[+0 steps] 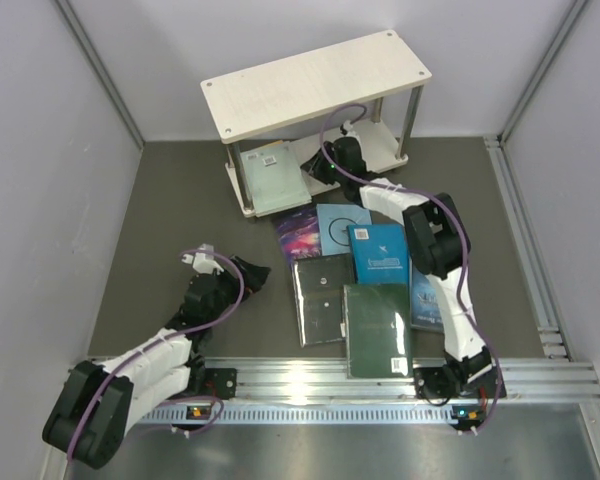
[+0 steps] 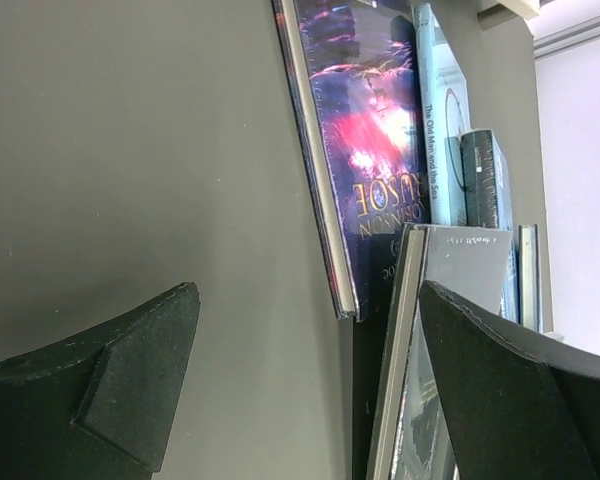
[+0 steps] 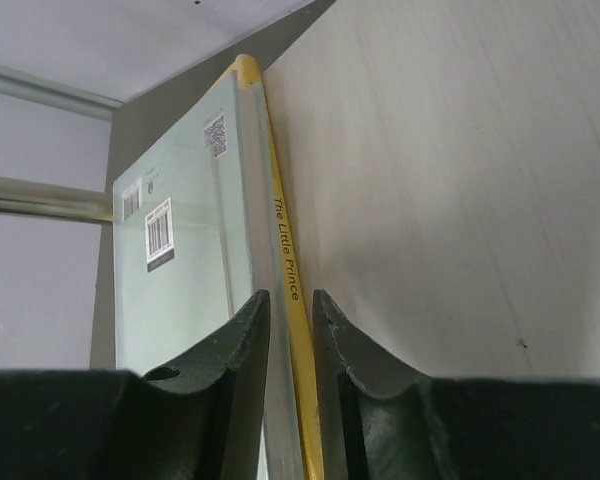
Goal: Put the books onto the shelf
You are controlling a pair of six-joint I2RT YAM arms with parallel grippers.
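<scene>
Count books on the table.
6: starry purple and light blue farthest, bright blue and black middle, dark green nearest, dark blue under the right arm; more may hide.

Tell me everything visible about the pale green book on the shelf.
The pale green book is a thin paperback with a pale grey-green spine and white barcode labels on its cover. It lies flat, cover up, at the left end of the lower board of the shelf. The right gripper is opening beside its spine edge.

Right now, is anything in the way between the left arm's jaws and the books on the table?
Nothing visible: the left gripper stands open, with only bare mat between it and the nearest books.
</scene>
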